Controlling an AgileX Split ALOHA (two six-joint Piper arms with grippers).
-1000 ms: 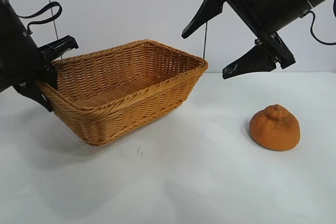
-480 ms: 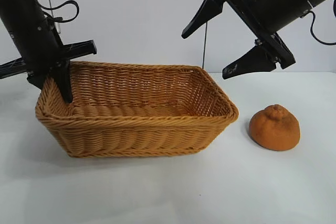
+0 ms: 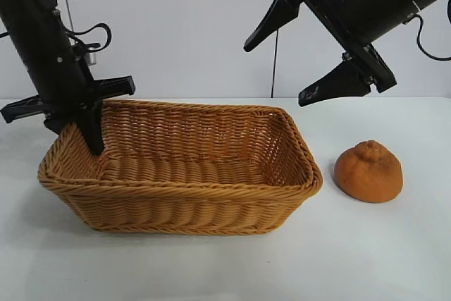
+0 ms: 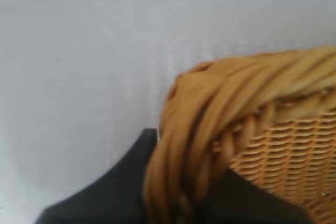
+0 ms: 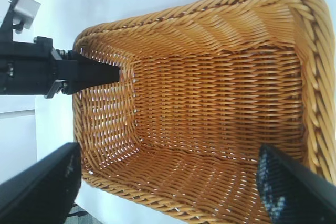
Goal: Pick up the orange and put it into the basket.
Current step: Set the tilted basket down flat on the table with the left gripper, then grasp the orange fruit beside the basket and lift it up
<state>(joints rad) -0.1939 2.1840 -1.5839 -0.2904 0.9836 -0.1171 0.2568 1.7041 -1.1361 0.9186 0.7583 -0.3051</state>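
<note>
Table [image 3: 232,266]: white, matte; carries basket + orange; both arms work above it.

Basket [image 3: 183,202]: biggest item; rectangular woven wicker, tan-orange, flared sides, thick braided rim; sits flat on table at centre-left of ext. view, long side toward camera; inside shows only weave in right wrist view [image 5: 210,108]; left wrist view shows a rim corner close up [image 4: 220,108], strands twisted rope-like.

Right arm: black, high at upper right of ext. view, above and behind the gap between basket and orange.

Right gripper [image 3: 292,61]: fingers spread wide, nothing between them, touching nothing; well above table; in its wrist view the two dark fingertips [image 5: 37,187] frame the basket interior.

Left arm: black, comes down at far left of ext. view to basket's left end.

Left gripper [image 3: 77,121]: clamped on basket's left end rim; one finger down inside the wall [image 3: 91,132], the other on the outer side, wicker pinched between; left wrist view shows dark fingers [image 4: 115,182] either side of the braid; seen also in right wrist view reaching over that end wall [image 5: 84,72].

Orange [image 3: 368,171]: smallest; dull orange-brown, matte, dome-shaped, bumpy knob on top; on table right of basket, near its right end but not touching; outside basket; no gripper on it.
</note>
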